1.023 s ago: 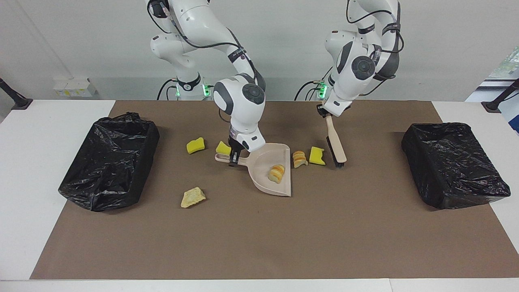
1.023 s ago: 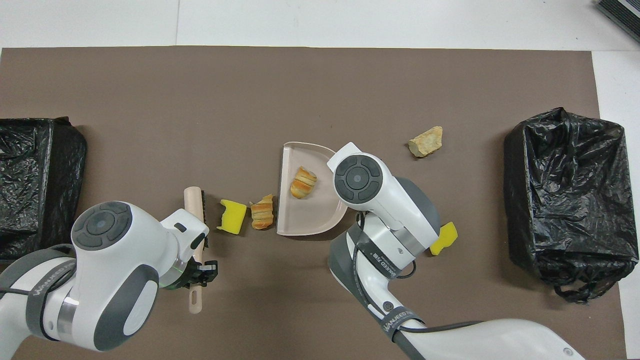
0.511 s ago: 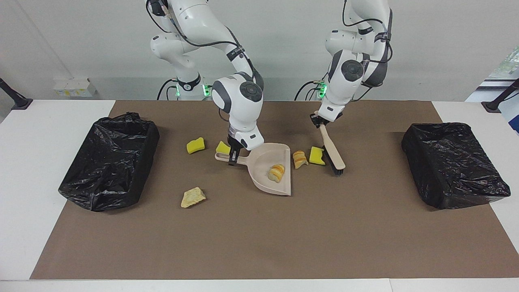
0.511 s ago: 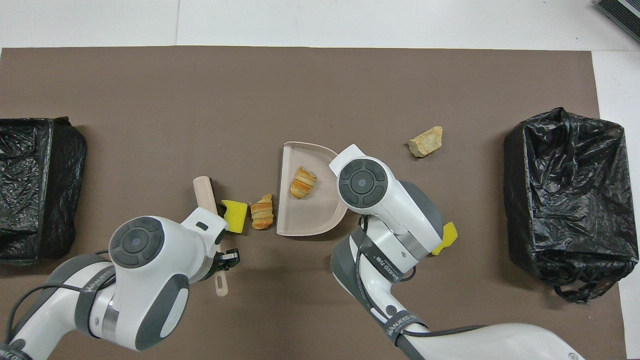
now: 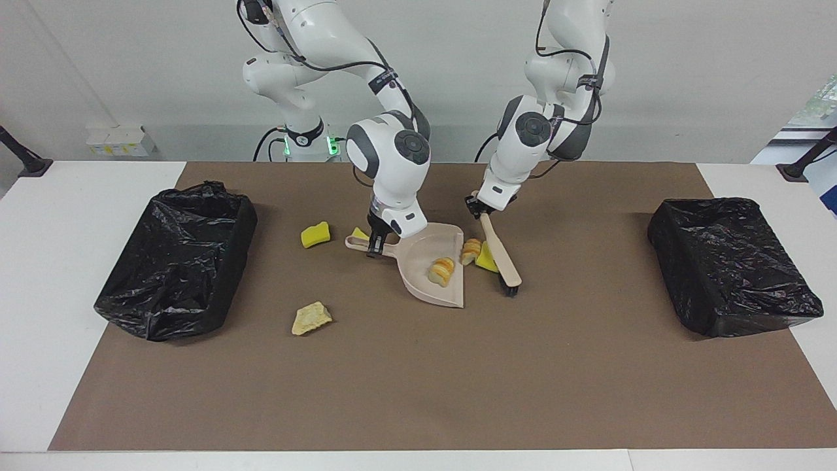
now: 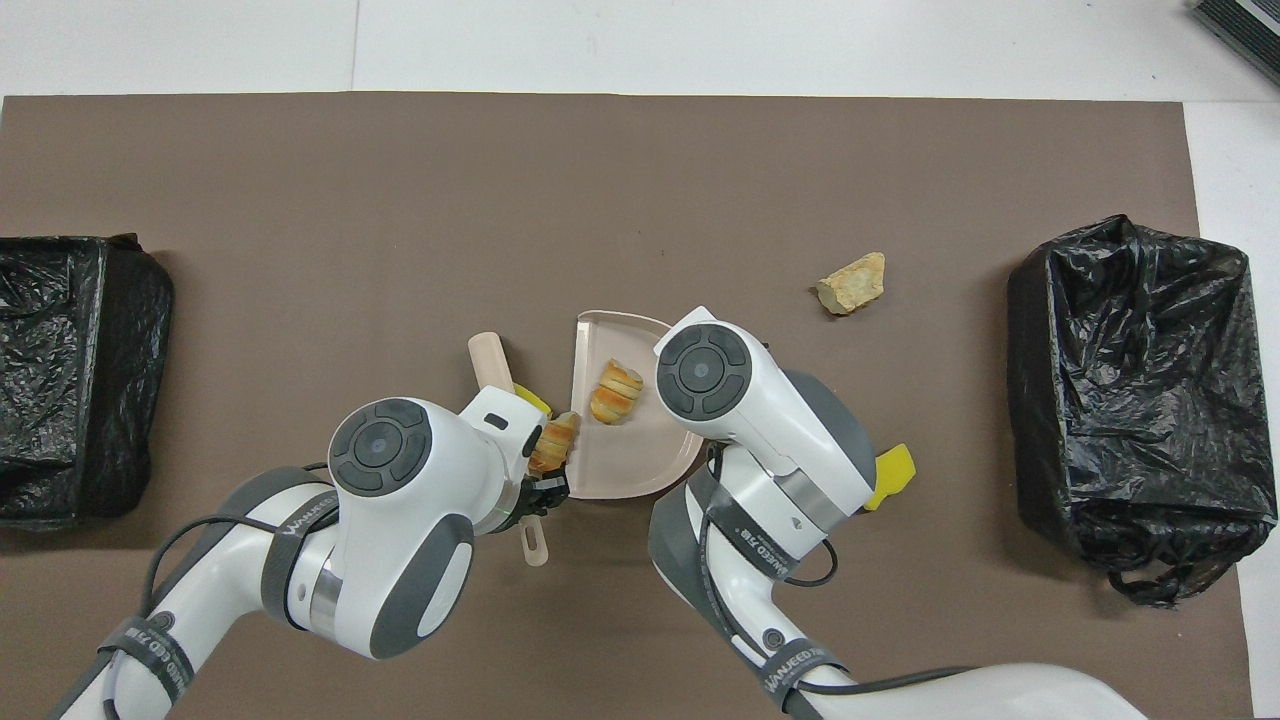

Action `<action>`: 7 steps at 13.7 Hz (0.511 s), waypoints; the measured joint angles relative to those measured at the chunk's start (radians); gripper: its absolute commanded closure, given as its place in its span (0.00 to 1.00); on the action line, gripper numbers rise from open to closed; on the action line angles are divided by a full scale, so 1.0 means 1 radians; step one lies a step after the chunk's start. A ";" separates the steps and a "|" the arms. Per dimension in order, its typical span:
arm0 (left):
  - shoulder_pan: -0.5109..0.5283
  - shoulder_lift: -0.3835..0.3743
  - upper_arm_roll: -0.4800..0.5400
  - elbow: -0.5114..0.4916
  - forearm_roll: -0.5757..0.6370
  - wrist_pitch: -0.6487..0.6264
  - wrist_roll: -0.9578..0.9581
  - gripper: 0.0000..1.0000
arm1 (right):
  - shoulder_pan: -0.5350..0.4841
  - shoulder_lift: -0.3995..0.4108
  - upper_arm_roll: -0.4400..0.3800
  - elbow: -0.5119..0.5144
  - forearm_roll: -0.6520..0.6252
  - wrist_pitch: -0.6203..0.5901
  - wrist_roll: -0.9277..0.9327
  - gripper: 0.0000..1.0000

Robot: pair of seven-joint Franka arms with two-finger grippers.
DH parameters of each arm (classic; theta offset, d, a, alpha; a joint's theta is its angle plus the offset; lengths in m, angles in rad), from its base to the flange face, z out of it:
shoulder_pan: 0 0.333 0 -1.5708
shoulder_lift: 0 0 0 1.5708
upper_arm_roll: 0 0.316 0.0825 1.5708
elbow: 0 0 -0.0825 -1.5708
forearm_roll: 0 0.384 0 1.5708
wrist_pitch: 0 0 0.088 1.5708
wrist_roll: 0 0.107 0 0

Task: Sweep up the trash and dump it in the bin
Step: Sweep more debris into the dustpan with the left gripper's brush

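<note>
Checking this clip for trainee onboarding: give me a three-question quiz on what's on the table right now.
1. True or false: the left hand is shut on the brush.
2. How many scraps lie inside the dustpan? A) none B) one C) three
3. Fill in: the right hand grips the dustpan by its ____.

Key: 1 true. 2 B, one bread-like piece; a second bread-like piece and a yellow sponge chunk sit at the pan's open edge against the brush. 3 handle.
</note>
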 measured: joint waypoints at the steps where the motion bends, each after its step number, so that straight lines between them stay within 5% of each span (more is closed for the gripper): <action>1: -0.013 0.005 0.000 0.015 -0.012 0.000 0.000 1.00 | 0.003 -0.003 0.000 0.001 -0.001 -0.020 -0.001 1.00; 7: -0.097 0.034 -0.006 0.058 -0.031 0.000 -0.035 1.00 | 0.023 -0.022 0.001 0.008 -0.011 -0.116 -0.011 1.00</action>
